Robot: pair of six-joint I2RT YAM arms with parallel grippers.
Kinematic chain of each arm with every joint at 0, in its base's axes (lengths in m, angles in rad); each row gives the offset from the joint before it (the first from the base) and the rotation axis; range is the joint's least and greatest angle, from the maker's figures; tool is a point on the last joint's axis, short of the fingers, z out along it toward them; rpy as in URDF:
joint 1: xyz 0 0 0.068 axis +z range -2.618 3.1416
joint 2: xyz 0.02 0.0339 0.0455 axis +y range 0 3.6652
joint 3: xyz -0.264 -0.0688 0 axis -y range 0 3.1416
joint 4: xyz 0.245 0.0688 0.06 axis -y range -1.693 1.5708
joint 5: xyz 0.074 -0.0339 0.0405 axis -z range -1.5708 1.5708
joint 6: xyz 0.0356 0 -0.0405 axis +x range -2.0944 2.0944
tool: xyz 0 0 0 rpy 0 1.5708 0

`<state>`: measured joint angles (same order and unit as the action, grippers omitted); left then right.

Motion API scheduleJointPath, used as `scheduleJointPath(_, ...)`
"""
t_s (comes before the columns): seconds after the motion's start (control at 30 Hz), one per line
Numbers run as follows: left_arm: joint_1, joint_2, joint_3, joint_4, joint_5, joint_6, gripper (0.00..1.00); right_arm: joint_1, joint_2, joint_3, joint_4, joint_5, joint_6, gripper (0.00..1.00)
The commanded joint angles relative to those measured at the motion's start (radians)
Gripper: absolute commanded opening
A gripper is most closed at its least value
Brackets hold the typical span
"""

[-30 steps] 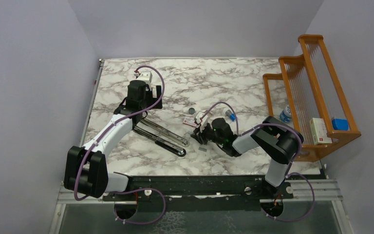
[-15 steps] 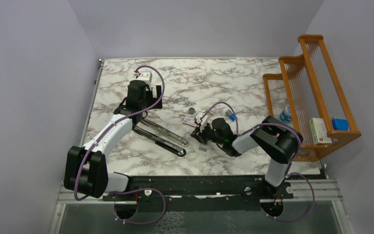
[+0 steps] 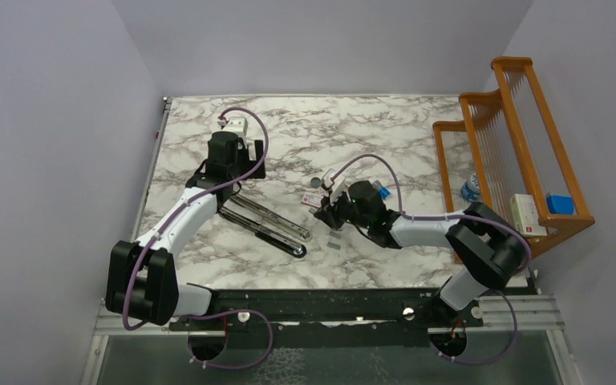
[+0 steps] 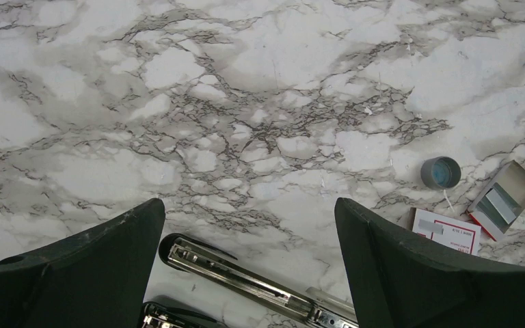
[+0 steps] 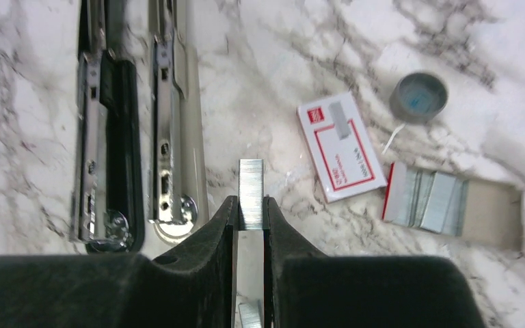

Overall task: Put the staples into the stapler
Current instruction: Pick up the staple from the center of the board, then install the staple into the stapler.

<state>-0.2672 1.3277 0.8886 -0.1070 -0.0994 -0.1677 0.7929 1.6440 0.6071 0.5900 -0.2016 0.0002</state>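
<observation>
I'm pinching one strip of staples (image 5: 251,184) in the right gripper (image 5: 251,205), its fingers clamped on the strip's sides, over the marble table (image 5: 260,82) and just beside one end of the opened stapler (image 5: 171,137). More strips are lying in the cardboard tray (image 5: 495,215), next to the white-and-red box (image 5: 342,147). The left gripper (image 4: 248,212) is hovering over the stapler's other end, fingers spread wide and gripping nothing

2 arms (image 3: 168,233): white links (image 3: 186,215), black joints (image 3: 226,152) (purple cables (image 3: 266,143)).
</observation>
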Motion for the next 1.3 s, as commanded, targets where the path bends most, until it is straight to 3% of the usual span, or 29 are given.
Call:
scheduleJointPath(0.0,0.046,-0.001,0.048,-0.02,-0.001,-0.03,0.99,0.003,-0.13,0.086,-0.172,0.04,0.025,0.01)
scheduleJointPath(0.2,0.142,0.009,0.084,-0.074,0.018,-0.09,0.99,0.023,-0.209,0.2,-0.381,0.059,0.047,0.01)
scheduleJointPath(0.47,0.233,0.087,0.133,-0.185,0.095,-0.123,0.99,0.105,-0.159,0.354,-0.614,0.098,0.073,0.01)
scheduleJointPath(0.83,0.27,0.171,0.16,-0.2,0.194,-0.09,0.95,0.24,0.004,0.479,-0.676,0.213,0.104,0.01)
scheduleJointPath(1.27,0.295,0.217,0.182,-0.214,0.268,-0.092,0.91,0.258,0.098,0.517,-0.629,0.236,0.084,0.01)
